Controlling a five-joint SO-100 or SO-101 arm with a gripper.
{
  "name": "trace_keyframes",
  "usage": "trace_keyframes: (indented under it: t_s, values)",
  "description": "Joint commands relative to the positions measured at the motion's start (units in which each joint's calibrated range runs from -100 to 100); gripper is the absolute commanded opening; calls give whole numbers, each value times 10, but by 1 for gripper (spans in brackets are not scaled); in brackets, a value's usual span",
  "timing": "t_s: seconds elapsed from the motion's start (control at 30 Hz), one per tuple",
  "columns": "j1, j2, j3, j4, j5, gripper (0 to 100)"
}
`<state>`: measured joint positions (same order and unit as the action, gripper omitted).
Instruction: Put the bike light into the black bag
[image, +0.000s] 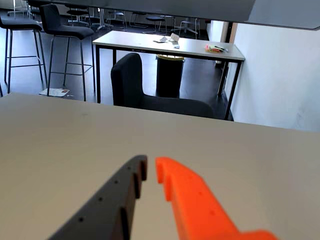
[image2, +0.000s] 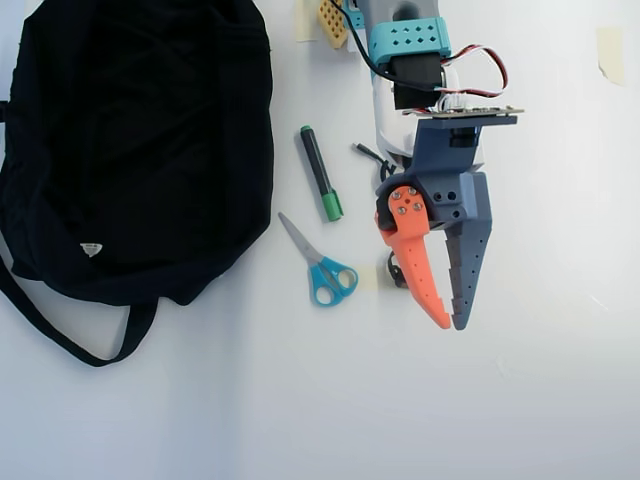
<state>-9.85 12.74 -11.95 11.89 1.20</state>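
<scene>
Barely visible bike light (image2: 393, 272) under the empty, nearly closed gripper (image2: 452, 323).

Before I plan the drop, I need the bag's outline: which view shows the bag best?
The overhead view: the bag lies at the left of the table, cut off by the picture's top and left edges, with its strap and white tag. The wrist view shows none of it, only the hand, bare tabletop and the room beyond.

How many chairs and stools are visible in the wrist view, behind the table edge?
At least 3: a dark armchair in the centre before the far table, and two tall stools at upper left, one nearer and one at the edge. More stand blurred farther back.
</scene>
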Motion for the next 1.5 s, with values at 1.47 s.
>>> trace_keyframes:
  t_s: [1.47]
  values:
    - [-54, -176, 44, 782, 27, 2]
